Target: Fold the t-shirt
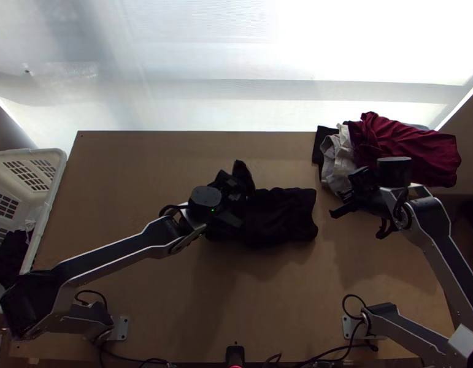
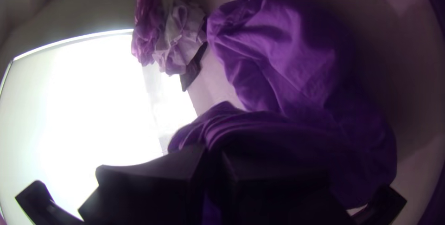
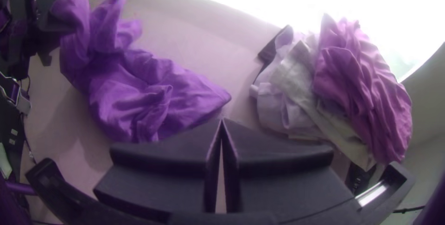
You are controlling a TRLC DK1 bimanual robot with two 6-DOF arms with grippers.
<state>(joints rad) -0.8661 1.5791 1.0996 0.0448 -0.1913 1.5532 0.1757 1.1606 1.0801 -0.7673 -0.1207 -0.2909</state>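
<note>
Apparently, the left end effector (image 1: 236,197) pinches the bunched dark t-shirt (image 1: 284,216); the right end effector (image 1: 347,196) hangs closed.

**A white basket (image 1: 47,205) and a heap of clothes (image 1: 414,144)**

The heap sits at the right of the top view, a bit above the middle, at the corner of the wooden table (image 1: 126,178). Its dark red cloth (image 1: 435,161) is all crumpled. Pale clothes (image 1: 336,156) touch it on the left, and a bit of black cloth (image 1: 320,141) pokes out past them. The basket has lots of little holes and stands at the left edge of the frame. Dark cloth (image 1: 9,254) lies inside it. A big, bright white patch (image 1: 175,55) fills the top.
</note>
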